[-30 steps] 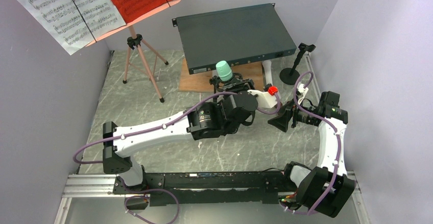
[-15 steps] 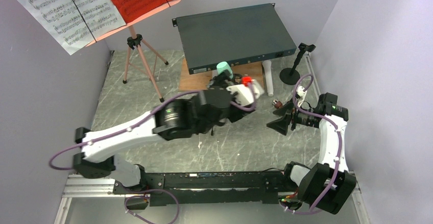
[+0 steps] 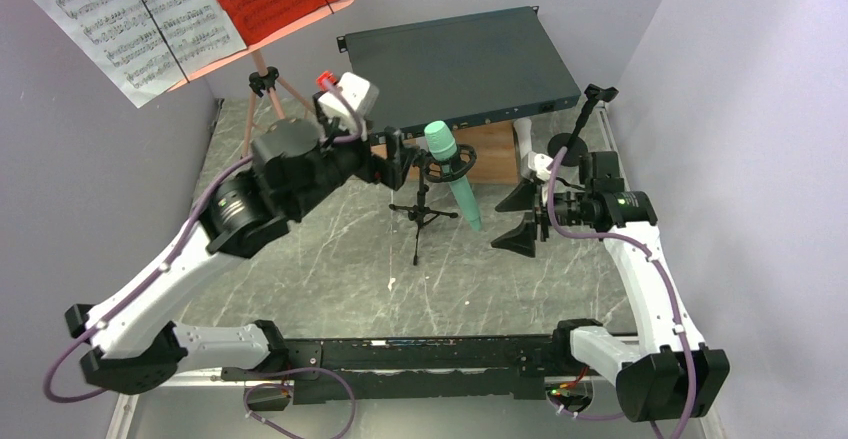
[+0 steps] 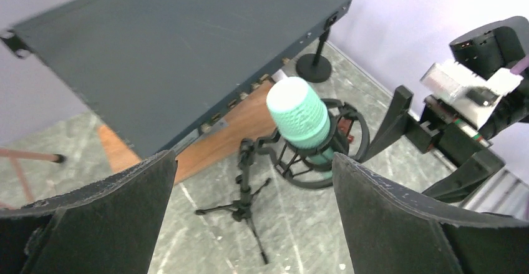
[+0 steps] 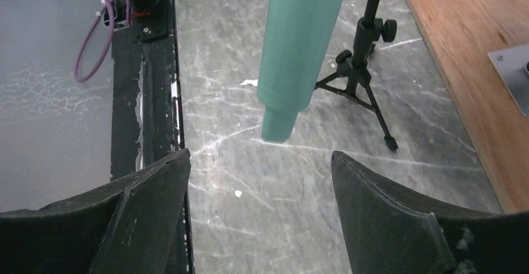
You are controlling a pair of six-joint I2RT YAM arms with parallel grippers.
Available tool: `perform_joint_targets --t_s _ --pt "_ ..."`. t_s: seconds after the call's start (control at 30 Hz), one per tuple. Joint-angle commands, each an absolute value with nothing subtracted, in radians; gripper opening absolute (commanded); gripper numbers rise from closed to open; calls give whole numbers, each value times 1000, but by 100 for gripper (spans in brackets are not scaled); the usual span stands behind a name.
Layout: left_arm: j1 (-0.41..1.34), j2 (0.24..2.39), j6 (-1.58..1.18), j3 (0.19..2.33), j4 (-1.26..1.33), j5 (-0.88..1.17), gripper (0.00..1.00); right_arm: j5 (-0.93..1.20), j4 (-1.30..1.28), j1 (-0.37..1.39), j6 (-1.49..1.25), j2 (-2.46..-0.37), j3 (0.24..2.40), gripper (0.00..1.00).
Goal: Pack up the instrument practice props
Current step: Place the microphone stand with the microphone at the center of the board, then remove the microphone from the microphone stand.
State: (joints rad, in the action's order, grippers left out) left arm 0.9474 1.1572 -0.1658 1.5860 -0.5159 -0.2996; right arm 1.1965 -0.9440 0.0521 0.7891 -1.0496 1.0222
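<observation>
Progress: nothing packed yet — music stand (image 3: 263,81) with pages (image 3: 120,14) far left, mint mic (image 3: 440,141) centre, round-based stand (image 3: 568,147) far right. Your left gripper (image 4: 252,157), right gripper (image 5: 260,155) — both spread, empty.

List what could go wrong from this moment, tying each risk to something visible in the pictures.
1. The mint microphone hangs tilted in its mount on a thin black tripod. It looks top-heavy, so a nudge from the open left pincer or the open right pincer, which flank it, might topple it.
2. The left arm's wrist is close to the salmon music stand. A careless swing could knock it and spill the sheet music.
</observation>
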Motion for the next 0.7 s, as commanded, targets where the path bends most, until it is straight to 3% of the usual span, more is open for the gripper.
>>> perform_joint_targets --t_s 0.0,0.17,0.37,0.57,0.67 --pt "874 1241 -324 1647 -474 -74 100 1179 -783 117 642 -1103 1076 85" --pt "828 1226 -464 1552 -358 -35 100 1121 -698 201 566 -1138 1084 81" --pt "773 1209 -608 1416 -219 -9 100 1094 -610 266 504 -1185 1087 63" --pt "740 1226 -668 1373 -134 58 99 1104 -612 284 498 -1240 1155 34" --pt "733 1232 -678 1360 -80 96 100 1117 -609 284 496 -1253 1191 10"
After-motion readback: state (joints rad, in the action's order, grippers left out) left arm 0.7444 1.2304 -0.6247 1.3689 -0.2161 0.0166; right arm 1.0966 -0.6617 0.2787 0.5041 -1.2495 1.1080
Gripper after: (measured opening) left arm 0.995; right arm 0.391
